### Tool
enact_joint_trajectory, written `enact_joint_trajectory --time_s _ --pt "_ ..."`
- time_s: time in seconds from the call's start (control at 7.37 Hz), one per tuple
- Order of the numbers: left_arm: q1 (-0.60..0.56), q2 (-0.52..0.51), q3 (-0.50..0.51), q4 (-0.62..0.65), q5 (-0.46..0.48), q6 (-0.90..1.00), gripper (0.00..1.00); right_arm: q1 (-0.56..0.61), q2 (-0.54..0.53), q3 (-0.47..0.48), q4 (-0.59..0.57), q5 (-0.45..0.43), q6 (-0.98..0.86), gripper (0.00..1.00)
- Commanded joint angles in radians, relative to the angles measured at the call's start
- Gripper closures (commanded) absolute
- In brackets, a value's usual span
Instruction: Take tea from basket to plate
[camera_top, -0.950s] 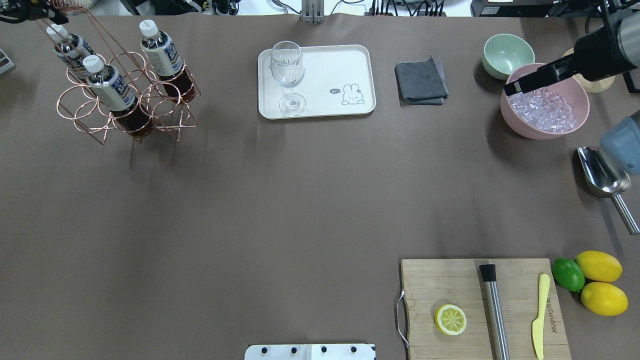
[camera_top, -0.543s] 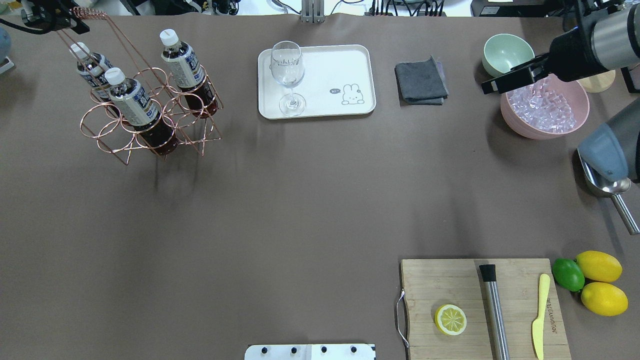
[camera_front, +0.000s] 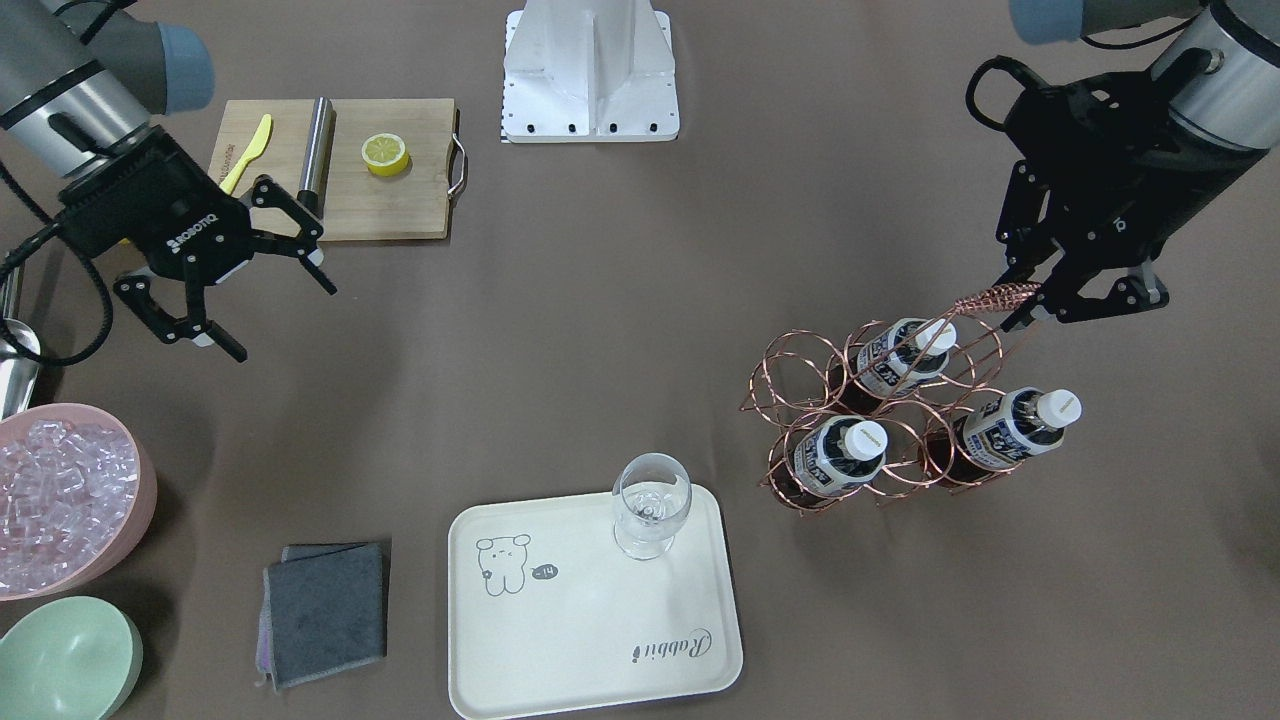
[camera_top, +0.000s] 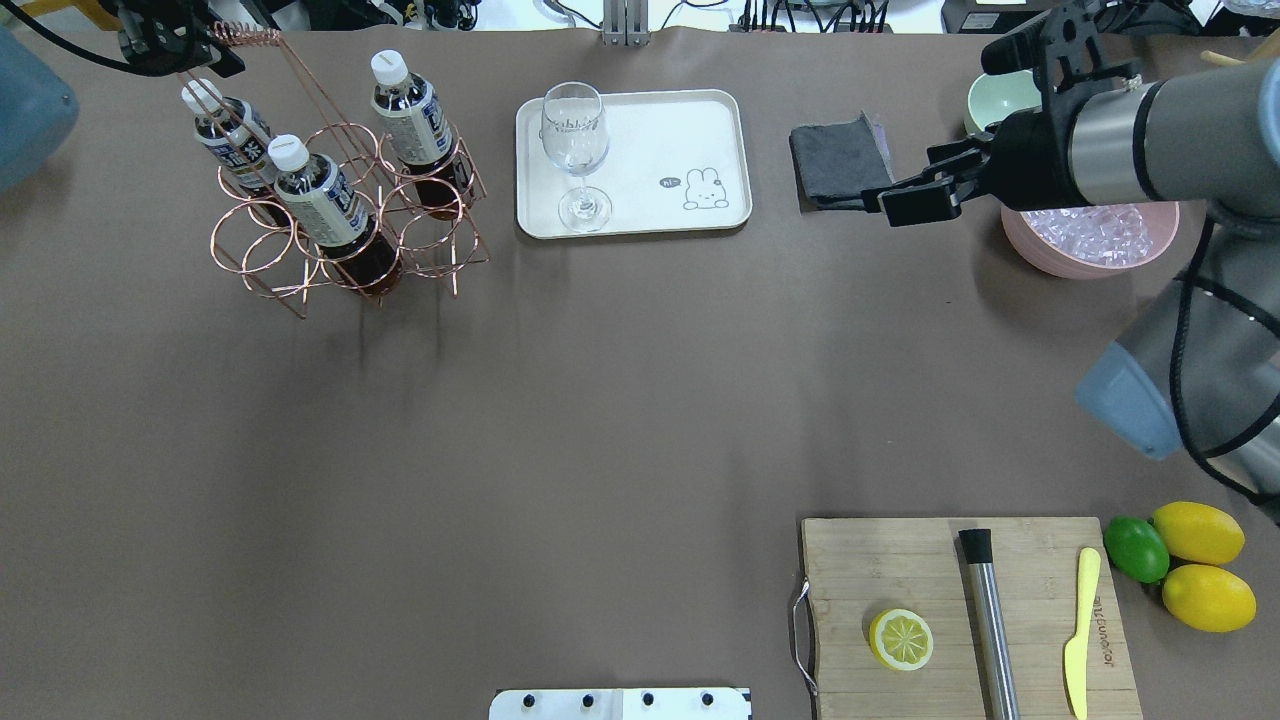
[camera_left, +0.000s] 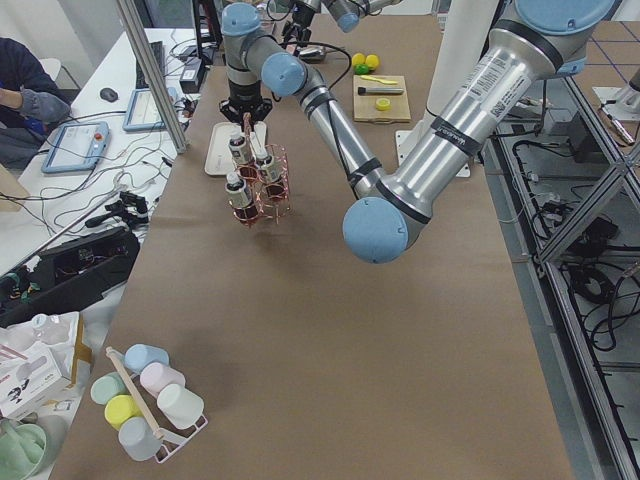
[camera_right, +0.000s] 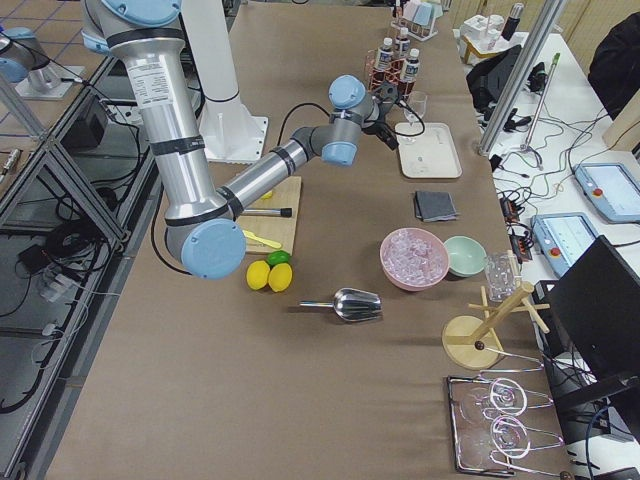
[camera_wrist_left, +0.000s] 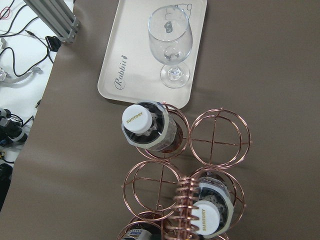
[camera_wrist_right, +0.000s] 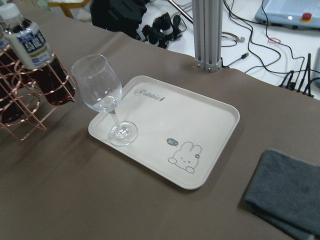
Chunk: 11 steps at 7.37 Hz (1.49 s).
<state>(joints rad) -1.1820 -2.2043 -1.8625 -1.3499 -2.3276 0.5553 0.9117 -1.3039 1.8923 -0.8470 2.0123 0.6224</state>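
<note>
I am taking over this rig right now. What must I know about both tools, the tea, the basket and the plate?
Left tool: shut on the wire handle of the basket.
Right tool: open, empty, above bare table.
Tea: all three tea bottles stand in the basket, which is beside the plate, not on it.
Plate: holds only a wine glass.
Done: no tea on the plate yet.
Left: lift one bottle out and set it on the plate's free part.
</note>
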Motion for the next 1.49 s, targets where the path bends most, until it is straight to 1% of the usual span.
enact_joint_trajectory --time_s 0.0,0.14,0.41,0.54,0.68,0.95,1.09,1.22,1.36 --pt "0.06 -0.032 -0.038 0.003 0.036 -0.099 1.0 -0.134 0.005 0.011 0.174 -0.214 0.075 0.0" --pt "0.083 -0.055 -0.04 0.011 0.062 -0.124 1.0 -0.145 0.005 0.013 0.219 -0.231 0.076 0.0" --pt "0.166 -0.113 -0.04 0.031 0.124 -0.213 1.0 -0.148 0.021 0.034 0.253 -0.243 0.091 0.0" --pt "0.22 -0.135 -0.053 0.038 0.166 -0.277 1.0 -0.149 0.02 0.034 0.311 -0.248 0.14 0.0" --pt "0.267 -0.153 -0.072 0.05 0.2 -0.329 1.0 -0.149 0.018 0.054 0.318 -0.247 0.178 0.0" --pt "0.327 -0.184 -0.075 0.055 0.215 -0.405 1.0 -0.151 -0.001 0.064 0.356 -0.259 0.18 0.0" --pt "0.362 -0.204 -0.072 0.066 0.247 -0.432 1.0 -0.161 -0.044 0.098 0.388 -0.26 0.18 0.0" --pt "0.393 -0.219 -0.07 0.067 0.257 -0.467 1.0 -0.168 -0.084 0.126 0.416 -0.262 0.18 0.0" --pt "0.424 -0.242 -0.072 0.067 0.289 -0.521 1.0 -0.178 -0.13 0.177 0.422 -0.264 0.18 0.0"
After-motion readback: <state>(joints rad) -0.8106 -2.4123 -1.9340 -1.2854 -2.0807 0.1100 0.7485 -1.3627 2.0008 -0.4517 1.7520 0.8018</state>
